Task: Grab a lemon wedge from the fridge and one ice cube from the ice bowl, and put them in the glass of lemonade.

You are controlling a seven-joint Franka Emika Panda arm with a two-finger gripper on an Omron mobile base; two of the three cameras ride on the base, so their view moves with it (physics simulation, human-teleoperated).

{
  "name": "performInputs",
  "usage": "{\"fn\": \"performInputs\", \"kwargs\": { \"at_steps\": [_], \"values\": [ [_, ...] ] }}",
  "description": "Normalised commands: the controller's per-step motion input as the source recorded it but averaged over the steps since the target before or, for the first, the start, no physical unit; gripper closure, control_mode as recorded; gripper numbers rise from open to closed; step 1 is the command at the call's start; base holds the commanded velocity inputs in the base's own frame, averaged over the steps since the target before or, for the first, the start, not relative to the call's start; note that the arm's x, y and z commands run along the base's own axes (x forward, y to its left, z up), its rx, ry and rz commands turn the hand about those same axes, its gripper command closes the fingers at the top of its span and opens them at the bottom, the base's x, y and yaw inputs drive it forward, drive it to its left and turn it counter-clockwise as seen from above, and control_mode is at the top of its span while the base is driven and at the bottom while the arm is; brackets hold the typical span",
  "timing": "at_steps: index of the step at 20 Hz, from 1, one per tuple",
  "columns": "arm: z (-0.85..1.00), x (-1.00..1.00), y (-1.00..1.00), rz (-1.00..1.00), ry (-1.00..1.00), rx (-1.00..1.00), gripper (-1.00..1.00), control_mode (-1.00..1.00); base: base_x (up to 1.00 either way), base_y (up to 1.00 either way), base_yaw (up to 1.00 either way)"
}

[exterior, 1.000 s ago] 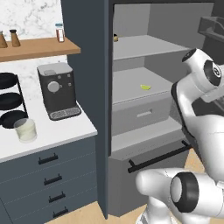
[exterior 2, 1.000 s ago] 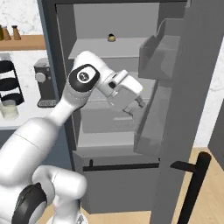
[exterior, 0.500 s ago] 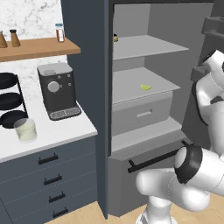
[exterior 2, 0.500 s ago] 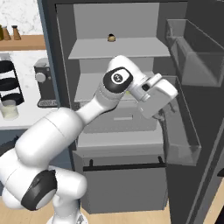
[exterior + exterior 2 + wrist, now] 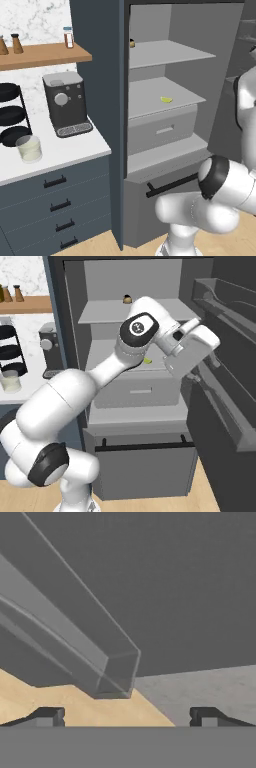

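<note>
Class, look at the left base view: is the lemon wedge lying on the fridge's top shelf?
No, the lemon wedge lies on the middle shelf.

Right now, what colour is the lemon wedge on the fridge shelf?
Yellow-green; the lemon wedge shows best in the left base view.

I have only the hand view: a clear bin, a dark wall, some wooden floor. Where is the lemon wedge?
Observer: The tiny yellow-green lemon wedge lies on the middle light grey shelf of the tall dark grey fridge, whose door is open.
Operator: Where are the jaws against it?
Observer: In the right base view the jaws, open and empty, are beside the door's bins, right of that shelf and pointing away from the wedge.
Operator: And the glass?
Observer: The short clear glass of lemonade stands on the white counter, left of the fridge.
</note>
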Motion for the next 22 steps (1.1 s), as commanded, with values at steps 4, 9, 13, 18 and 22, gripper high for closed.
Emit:
{"fn": "performInputs", "kwargs": {
  "at_steps": [4,9,13,18,22],
  "values": [
    [0.5,-0.59,0.88,0.0,-0.08,0.0,-1.0,-1.0,0.0,0.0,0.0],
    [-0.01,-0.07,1.0,0.04,-0.23,0.18,-1.0,-1.0,0.0,0.0,0.0],
    [-0.16,0.0,1.0,0.15,-0.18,0.23,-1.0,-1.0,0.0,0.0,0.0],
    [-0.71,0.0,1.0,0.23,-0.11,0.28,-1.0,-1.0,0.0,0.0,0.0],
    [-1.0,0.0,1.0,0.29,-0.07,0.26,-1.0,-1.0,0.0,0.0,0.0]
  ]
}}
